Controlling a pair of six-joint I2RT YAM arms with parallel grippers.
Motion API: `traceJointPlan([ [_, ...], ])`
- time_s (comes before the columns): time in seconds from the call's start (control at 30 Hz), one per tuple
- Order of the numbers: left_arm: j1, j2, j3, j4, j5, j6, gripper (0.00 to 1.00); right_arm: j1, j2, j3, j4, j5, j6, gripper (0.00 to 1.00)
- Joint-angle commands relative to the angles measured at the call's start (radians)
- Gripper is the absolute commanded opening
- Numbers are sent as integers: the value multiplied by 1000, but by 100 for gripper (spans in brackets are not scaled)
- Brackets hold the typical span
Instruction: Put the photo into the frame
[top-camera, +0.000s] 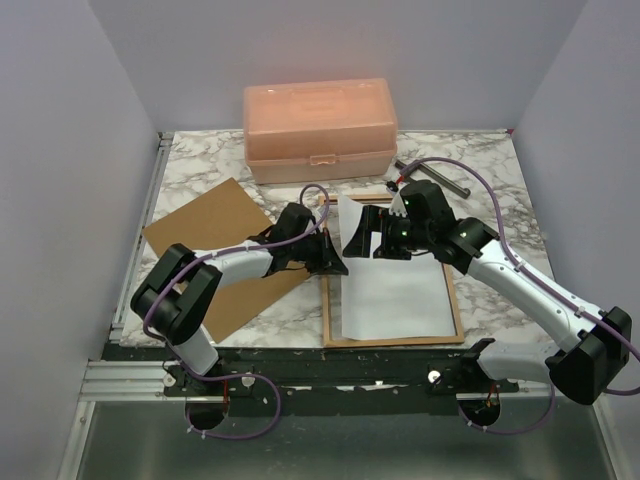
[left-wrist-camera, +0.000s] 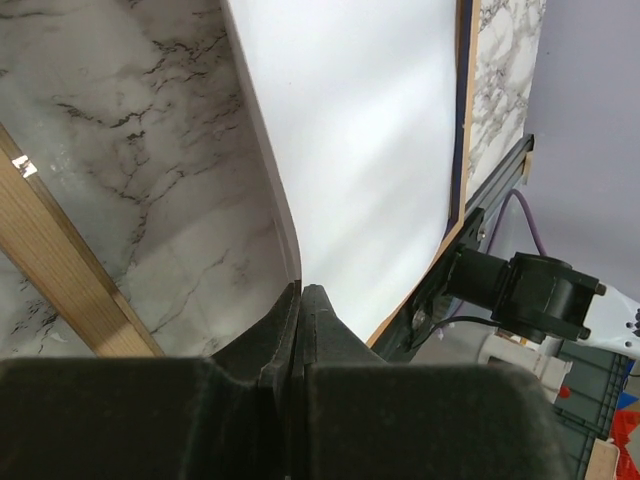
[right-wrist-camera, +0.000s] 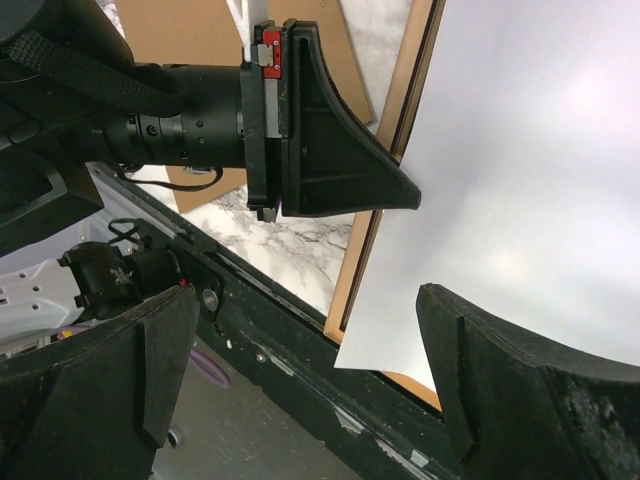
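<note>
Main worry here is a crease. The left gripper (left-wrist-camera: 300, 298) is clamped fully shut on the left edge of the photo (top-camera: 395, 290), and that edge is lifted and curling up off the frame (top-camera: 327, 310) while the rest of the sheet lies flat, white back up. Pull sideways or twist from there and I'd expect the glossy print to kink right at the pinch.

Second risk is seating. The frame lies tan back up and the photo is on top of it, but the near-left corner looks like it rides over the rail. I honestly can't tell from these angles whether any of it sits down in the recess. Let go like this and it could end up crooked on the rails.

The right gripper (top-camera: 380, 238) hangs over the far end of the photo, jaws spread wide, holding nothing. If it presses down off-centre, the sheet may skid.

Surface is a slick white-grey marble table (top-camera: 480, 170), so the frame itself could slide. A brown backing board (top-camera: 210, 245) lies just left, a peach box (top-camera: 320, 125) at the back, and pale lilac walls (top-camera: 60, 150) close it in.
</note>
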Motion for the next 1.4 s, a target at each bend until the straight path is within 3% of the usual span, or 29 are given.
traceJointPlan([
  [0.0,-13,18,24,0,29,1,0,-5,-1,39,-28,21,-22,100],
  [0.1,-14,18,29,-21,18,12,6,-4,4,37,-28,18,-23,100],
  [0.27,-18,-10,44,-104,-52,54,40,-4,4,26,-21,11,-19,100],
  [0.37,-20,-23,60,-166,-86,75,50,-4,5,25,-19,9,-19,100],
  [0.77,-43,-53,115,-301,-194,126,69,-4,16,29,-14,0,-19,100],
  [1.37,-55,-349,57,-561,-748,110,88,-5,26,22,2,-34,0,99],
])
